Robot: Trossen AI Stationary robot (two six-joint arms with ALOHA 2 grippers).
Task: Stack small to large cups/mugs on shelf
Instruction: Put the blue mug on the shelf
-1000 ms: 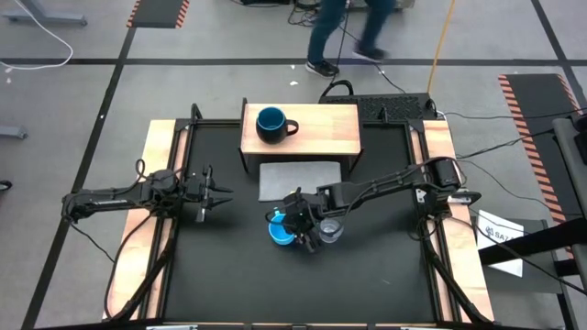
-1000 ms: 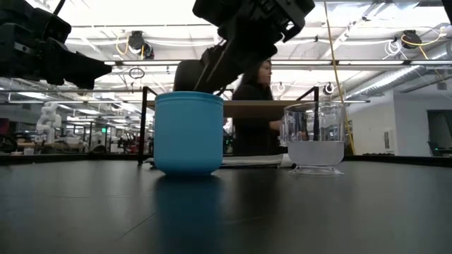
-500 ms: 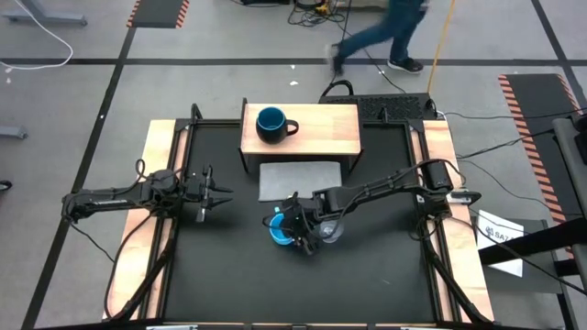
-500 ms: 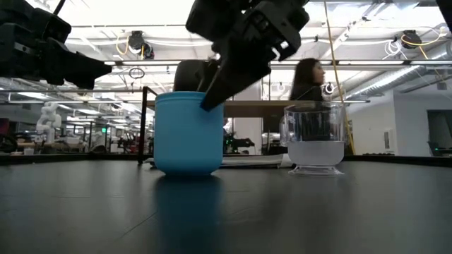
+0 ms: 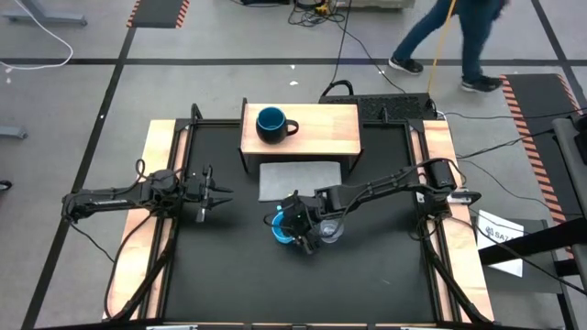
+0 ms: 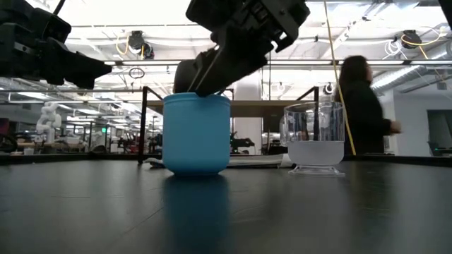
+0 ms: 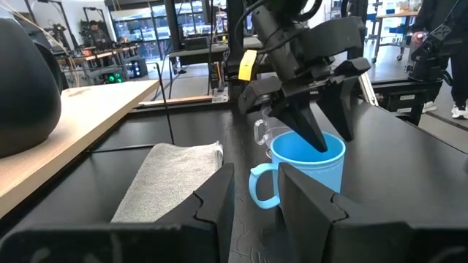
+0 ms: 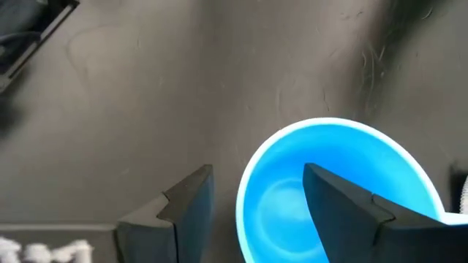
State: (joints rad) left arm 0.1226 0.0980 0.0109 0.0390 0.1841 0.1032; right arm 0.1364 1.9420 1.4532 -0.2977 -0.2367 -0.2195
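A light-blue mug (image 5: 280,229) stands upright on the black table, its handle (image 7: 262,186) toward the left arm. My right gripper (image 8: 252,212) is open and slants down over it from the right. One finger (image 8: 344,208) is inside the mug and one (image 8: 183,212) is outside its near wall. The clear cup (image 5: 330,231) stands just right of the mug. The dark navy mug (image 5: 271,124) stands on the wooden shelf (image 5: 321,137) at the far edge. My left gripper (image 5: 223,194) waits open at the table's left. My right gripper straddles the near part of the light-blue mug's rim (image 8: 245,197), one finger inside and one outside, slanting down from the table's right. The mug stands with its base on the table. Which finger bears on the wall cannot be told.
A grey mat (image 5: 301,179) lies flat between the shelf and the mugs. The clear cup (image 6: 314,137) stands close beside the gripper. A person (image 5: 449,37) walks on the floor beyond the far edge. Bare black table lies toward the near edge.
My right gripper has sunk a little, with one finger into the light-blue mug. The mug has slid a short way toward the table's right edge, staying upright. The person behind the table has walked to the right.
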